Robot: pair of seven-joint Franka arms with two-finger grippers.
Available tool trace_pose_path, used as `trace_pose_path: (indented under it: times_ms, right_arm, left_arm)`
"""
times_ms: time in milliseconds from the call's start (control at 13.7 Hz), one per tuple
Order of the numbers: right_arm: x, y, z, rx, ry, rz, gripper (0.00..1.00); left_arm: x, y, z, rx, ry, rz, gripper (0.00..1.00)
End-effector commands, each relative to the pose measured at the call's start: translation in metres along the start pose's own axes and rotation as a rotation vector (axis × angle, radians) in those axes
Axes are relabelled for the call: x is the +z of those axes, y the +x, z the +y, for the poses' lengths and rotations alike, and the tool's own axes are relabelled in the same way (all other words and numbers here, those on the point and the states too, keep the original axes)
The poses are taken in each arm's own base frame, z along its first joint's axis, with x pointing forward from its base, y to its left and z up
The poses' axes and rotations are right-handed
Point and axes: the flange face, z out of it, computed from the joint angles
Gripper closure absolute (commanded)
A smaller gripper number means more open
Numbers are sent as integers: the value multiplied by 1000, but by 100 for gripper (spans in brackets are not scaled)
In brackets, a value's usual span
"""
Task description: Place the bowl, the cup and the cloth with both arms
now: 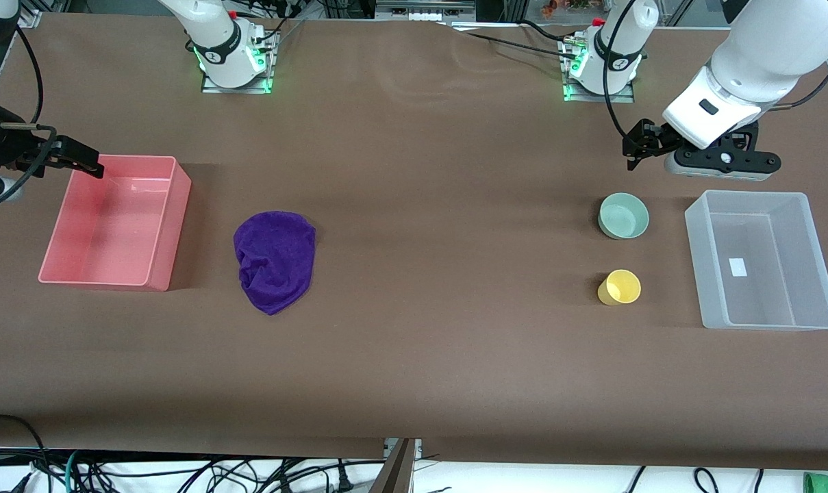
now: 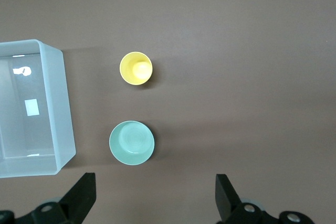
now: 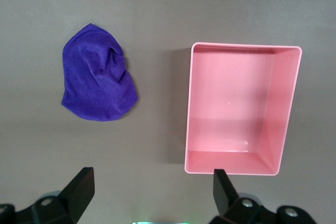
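The pale green bowl (image 1: 623, 215) (image 2: 132, 142) stands upright toward the left arm's end of the table. The yellow cup (image 1: 620, 287) (image 2: 136, 68) stands nearer the front camera than the bowl, apart from it. The purple cloth (image 1: 275, 260) (image 3: 98, 81) lies crumpled beside the pink bin. My left gripper (image 1: 641, 145) (image 2: 155, 179) hangs open and empty high over bare table between its base and the bowl. My right gripper (image 1: 78, 159) (image 3: 153, 174) is open and empty, high over the pink bin's corner.
A clear plastic bin (image 1: 696, 267) (image 2: 60, 114) sits beside the bowl and cup at the left arm's end. A pink bin (image 1: 174, 226) (image 3: 188, 108) sits at the right arm's end. Both bins hold nothing. Brown tabletop stretches between the cloth and the bowl.
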Motion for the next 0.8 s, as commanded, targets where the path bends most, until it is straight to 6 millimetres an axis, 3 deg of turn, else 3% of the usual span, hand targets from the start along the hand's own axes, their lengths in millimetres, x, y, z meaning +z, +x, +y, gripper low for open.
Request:
trace_pose_path:
  times_ms: [0, 512, 732]
  right_arm:
    - [-8, 1, 1, 9, 13, 4, 0]
    - [-5, 3, 1, 12, 13, 4, 0]
    - [13, 9, -2, 8, 10, -30, 0]
  left_arm:
    - [-8, 2, 1, -11, -24, -7, 0]
    - [-8, 2, 2, -9, -24, -6, 0]
    - [-8, 2, 2, -11, -24, -6, 0]
